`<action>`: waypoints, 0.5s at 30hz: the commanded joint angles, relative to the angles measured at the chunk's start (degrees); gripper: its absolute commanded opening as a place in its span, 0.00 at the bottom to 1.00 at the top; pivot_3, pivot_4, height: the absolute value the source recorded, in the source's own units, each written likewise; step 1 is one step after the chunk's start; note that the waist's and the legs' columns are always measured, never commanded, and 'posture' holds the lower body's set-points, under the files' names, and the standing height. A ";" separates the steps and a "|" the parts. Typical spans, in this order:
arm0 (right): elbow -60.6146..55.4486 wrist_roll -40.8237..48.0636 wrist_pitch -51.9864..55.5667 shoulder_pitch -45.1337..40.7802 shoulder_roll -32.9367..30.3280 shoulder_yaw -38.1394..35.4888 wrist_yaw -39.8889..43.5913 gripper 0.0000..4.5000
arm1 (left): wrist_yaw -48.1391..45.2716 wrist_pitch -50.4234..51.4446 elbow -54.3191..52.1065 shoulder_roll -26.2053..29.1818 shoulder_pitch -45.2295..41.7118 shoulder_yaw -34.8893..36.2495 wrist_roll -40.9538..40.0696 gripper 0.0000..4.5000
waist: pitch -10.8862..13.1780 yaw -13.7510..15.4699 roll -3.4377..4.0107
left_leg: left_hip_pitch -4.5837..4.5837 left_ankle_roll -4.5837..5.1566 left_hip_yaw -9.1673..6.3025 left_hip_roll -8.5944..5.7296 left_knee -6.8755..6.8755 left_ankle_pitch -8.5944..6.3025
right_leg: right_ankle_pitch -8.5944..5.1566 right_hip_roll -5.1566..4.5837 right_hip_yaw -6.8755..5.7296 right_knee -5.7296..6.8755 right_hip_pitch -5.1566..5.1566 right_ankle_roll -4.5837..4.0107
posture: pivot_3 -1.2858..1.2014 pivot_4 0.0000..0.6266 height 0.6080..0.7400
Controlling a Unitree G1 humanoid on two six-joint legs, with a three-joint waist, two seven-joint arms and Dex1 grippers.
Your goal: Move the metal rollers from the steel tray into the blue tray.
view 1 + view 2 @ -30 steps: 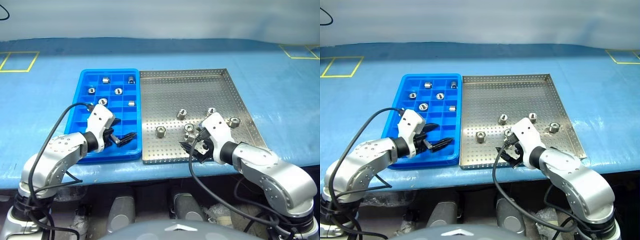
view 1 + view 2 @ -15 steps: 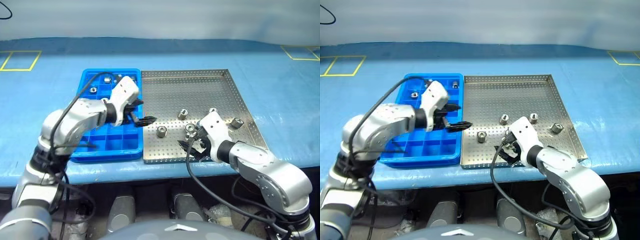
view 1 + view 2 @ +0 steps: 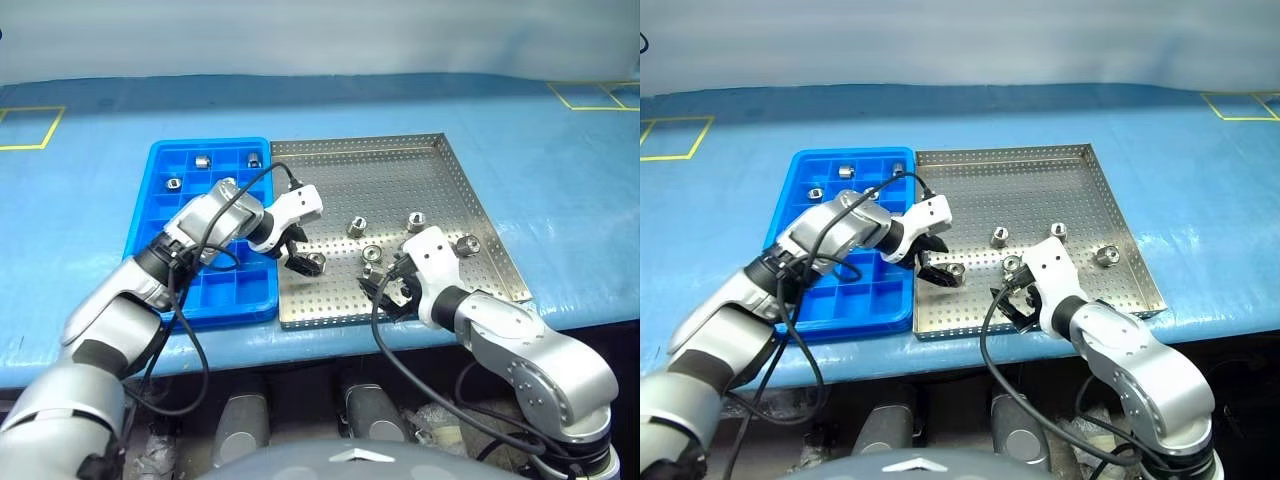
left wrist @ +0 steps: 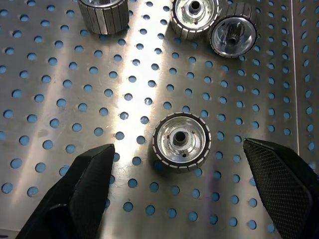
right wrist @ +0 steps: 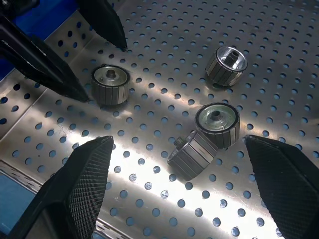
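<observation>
The steel tray [image 3: 390,180] holds several metal rollers. My left gripper [image 3: 303,259] is open and low over the tray's near left part. One upright roller [image 4: 180,142] stands between its fingers, which are clear of it. My right gripper [image 3: 386,293] is also open, near the tray's front edge. Just ahead of it are an upright roller [image 5: 217,121] and one lying on its side [image 5: 192,154]. Other rollers stand at the tray's middle [image 3: 355,226] and right [image 3: 466,243]. Left of it, the blue tray [image 3: 222,288] holds a few rollers [image 3: 202,162] in its far compartments.
Both trays sit side by side on a blue table cover [image 3: 90,250], close to its front edge. Yellow tape squares [image 3: 25,128] mark the cover at far left and far right. A black cable [image 3: 200,250] loops from my left arm over the blue tray.
My left arm has swung right from over the blue tray onto the steel tray and now straddles a roller. The right gripper has stayed put. The head camera shifted slightly.
</observation>
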 commanded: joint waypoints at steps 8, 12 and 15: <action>-2.20 -0.45 -2.12 -0.39 0.68 -1.26 -1.12 1.00 | -5.11 -3.39 4.92 -3.51 -1.72 -2.11 7.54 0.71 | -0.05 -0.36 0.08 | 0.07 0.00 0.02 0.01 0.08 0.00 | -0.03 0.01 0.03 0.03 0.07 -0.04 | 0.45 0.24 1.00; -1.86 -0.49 -2.69 -0.44 0.80 -1.13 -1.33 1.00 | -6.91 -3.76 4.49 -3.84 -1.22 -3.35 9.49 0.42 | -0.06 -0.61 0.08 | 0.07 0.01 0.03 0.01 0.11 0.00 | -0.02 0.01 0.05 0.05 0.08 -0.02 | 0.45 0.24 1.00; -1.69 -0.52 -2.89 -0.51 1.26 -1.02 -1.64 1.00 | -7.60 -3.76 4.26 -4.07 -0.91 -3.31 10.41 0.37 | -0.07 -0.75 0.10 | 0.08 0.01 0.02 0.01 0.11 0.00 | 0.02 0.01 0.05 0.07 0.08 0.05 | 0.45 0.24 1.00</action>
